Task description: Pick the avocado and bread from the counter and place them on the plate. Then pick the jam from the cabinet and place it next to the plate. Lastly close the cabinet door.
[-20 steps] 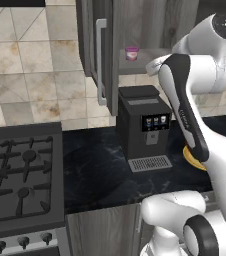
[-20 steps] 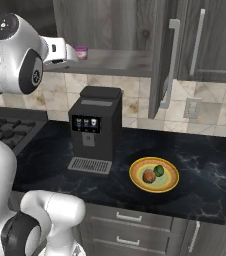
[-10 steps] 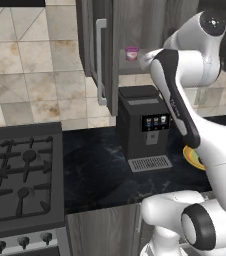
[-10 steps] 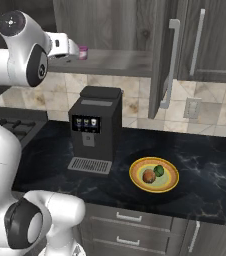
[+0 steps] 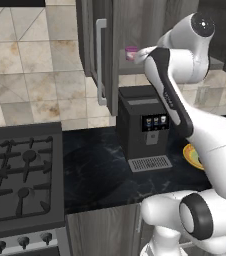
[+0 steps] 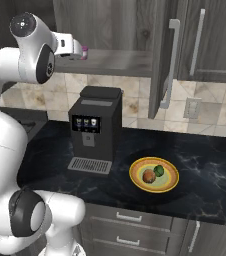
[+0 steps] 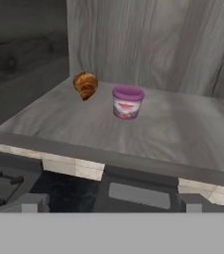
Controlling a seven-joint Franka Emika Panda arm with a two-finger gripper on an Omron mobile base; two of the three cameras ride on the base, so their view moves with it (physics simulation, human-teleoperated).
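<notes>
The jam (image 7: 128,101) stands upright on the grey shelf (image 7: 183,134) inside the open cabinet (image 6: 110,25), a croissant (image 7: 85,85) just beside it; its label carries red and white marks too blurred to read. The claw (image 6: 77,50), fingers apart and holding nothing, sits near the jar. The avocado (image 6: 159,171) and bread (image 6: 148,176) lie on the plate (image 6: 171,184) on the bench (image 6: 210,170).

Kitchen, gas stove (image 5: 20,175), coffee machine (image 6: 91,127), wall cabinet (image 6: 135,30), tiled backsplash (image 5: 30,80)
</notes>
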